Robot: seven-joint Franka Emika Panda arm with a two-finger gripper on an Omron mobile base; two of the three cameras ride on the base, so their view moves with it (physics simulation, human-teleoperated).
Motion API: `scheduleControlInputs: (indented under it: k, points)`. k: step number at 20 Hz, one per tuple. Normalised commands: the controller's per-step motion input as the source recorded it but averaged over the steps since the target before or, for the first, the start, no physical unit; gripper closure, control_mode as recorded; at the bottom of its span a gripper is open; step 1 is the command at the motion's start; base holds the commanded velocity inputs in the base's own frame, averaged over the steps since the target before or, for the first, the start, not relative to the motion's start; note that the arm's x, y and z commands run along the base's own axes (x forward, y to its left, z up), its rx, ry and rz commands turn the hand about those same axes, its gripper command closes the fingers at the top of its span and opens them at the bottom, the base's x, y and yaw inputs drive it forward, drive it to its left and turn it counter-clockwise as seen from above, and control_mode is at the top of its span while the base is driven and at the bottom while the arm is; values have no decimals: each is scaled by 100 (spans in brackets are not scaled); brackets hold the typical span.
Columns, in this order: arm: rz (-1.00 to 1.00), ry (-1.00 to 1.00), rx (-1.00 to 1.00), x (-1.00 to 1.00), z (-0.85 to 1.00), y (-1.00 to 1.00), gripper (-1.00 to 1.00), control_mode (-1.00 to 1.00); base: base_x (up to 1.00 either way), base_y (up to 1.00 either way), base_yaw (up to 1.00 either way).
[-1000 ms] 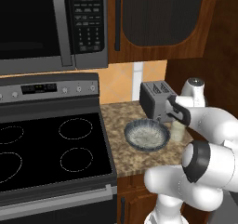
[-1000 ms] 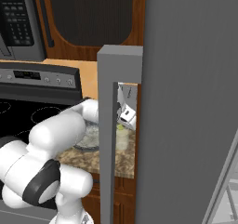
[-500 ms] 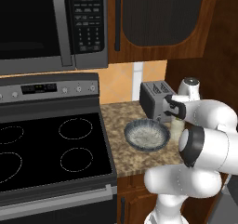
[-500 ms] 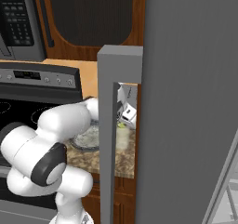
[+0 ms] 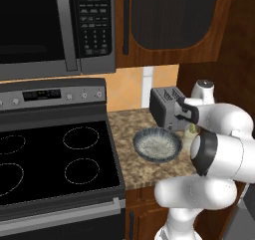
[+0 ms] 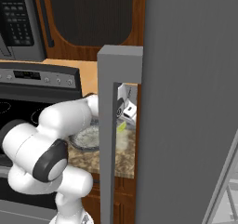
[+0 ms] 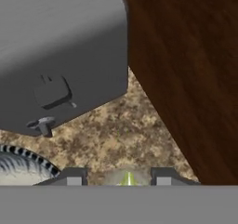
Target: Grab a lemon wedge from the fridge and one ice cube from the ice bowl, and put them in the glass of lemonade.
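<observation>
In the hand view my gripper (image 7: pixel 118 177) stands open, its two fingertips apart. The pale yellow-green lemon wedge (image 7: pixel 128 178) sits between them with a gap on either side. From the right base view the gripper (image 6: pixel 122 116) hangs just over the lemon wedge (image 6: pixel 122 127) and the glass of lemonade (image 6: pixel 122 140), beside the fridge (image 6: pixel 186 79). The ice bowl (image 5: pixel 157 144) rests on the granite counter left of the glass (image 5: pixel 189 138), and it shows too as the ice bowl (image 6: pixel 86 139) and a dark striped rim (image 7: pixel 21 159).
A grey two-slot toaster (image 5: pixel 167 107) stands right behind the bowl, close beside the hand (image 7: pixel 60 56). A wooden side panel (image 7: pixel 186 69) walls the counter on the right. The black stove (image 5: pixel 55 159) lies to the left, under the microwave (image 5: pixel 55 25).
The jaws have parted from shut around the lemon wedge. The arm's elbow has swung forward while the hand stays over the glass.
</observation>
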Motion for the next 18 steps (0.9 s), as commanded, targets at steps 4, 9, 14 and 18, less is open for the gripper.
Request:
scheduleControlInputs:
  k: [4,9,14,18]
  points:
    - [0,-9,0,-9,45,0,-100,-100,0,0,0]
    - [7,-52,-5,-86,61,26,-100,-100,0,0,0]
    - [15,-66,-16,-100,59,48,-100,-100,0,0,0]
    - [16,-64,-21,-97,61,67,-100,-100,0,0,0]
